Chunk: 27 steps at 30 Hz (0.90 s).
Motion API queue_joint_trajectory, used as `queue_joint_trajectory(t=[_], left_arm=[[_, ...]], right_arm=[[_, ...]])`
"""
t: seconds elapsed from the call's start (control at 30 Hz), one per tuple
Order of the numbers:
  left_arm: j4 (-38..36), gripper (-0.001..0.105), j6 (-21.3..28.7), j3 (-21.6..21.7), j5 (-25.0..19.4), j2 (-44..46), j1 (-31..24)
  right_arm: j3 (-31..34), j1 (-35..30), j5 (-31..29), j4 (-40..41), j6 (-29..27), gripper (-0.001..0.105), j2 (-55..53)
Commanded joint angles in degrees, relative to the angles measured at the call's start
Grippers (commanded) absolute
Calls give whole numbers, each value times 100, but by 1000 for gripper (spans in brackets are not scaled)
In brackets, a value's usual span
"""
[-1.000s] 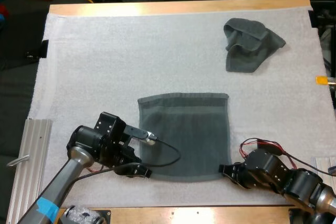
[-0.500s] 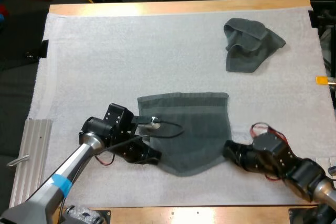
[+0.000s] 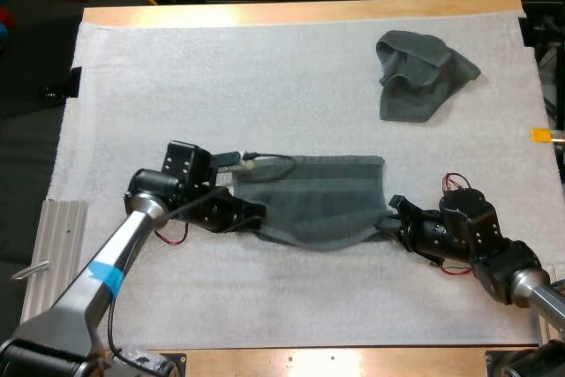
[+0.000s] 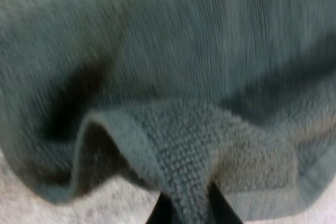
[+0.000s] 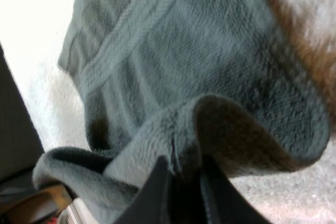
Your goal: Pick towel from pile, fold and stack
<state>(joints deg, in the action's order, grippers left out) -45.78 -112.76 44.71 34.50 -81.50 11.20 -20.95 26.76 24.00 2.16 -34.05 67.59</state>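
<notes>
Pinching the flat towel point(image 3: 322, 200) at both near corners, one gripper per corner. Our L gripper point(image 3: 252, 215) is clamped on the L near corner. In the L wrist view its fingers point(image 4: 160, 212) press a raised fold of hem from both sides. Our R gripper point(image 3: 395, 218) is clamped on the R near corner, and the R wrist view has its fingers squeezing a humped bit of edge. The towel spans betw. the two grippers: near edge lifted off the white mat point(image 3: 221, 86) and sagging mid-span, far hem lying flat just beyond both grippers. We note a crumpled towel point(image 3: 422, 72) well beyond the R gripper, at the mat's far side, apart from the held one.
</notes>
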Motion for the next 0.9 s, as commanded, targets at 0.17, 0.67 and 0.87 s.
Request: queue_joint_trajectory(t=[0.17, 0.67, 0.87], left_arm=[[137, 0, -50, 56, 145, -324, -287], [1343, 0, -1050, 56, 94, -433, -475], [1394, 0, -1134, 56, -17, -623, -605]], right_arm=[[-114, -58, 62, -585, 253, 1, 458], [-961, -58, -352, -798, 636, 1, 1496], [-968, -58, -441, -1101, 903, 1, 1731]])
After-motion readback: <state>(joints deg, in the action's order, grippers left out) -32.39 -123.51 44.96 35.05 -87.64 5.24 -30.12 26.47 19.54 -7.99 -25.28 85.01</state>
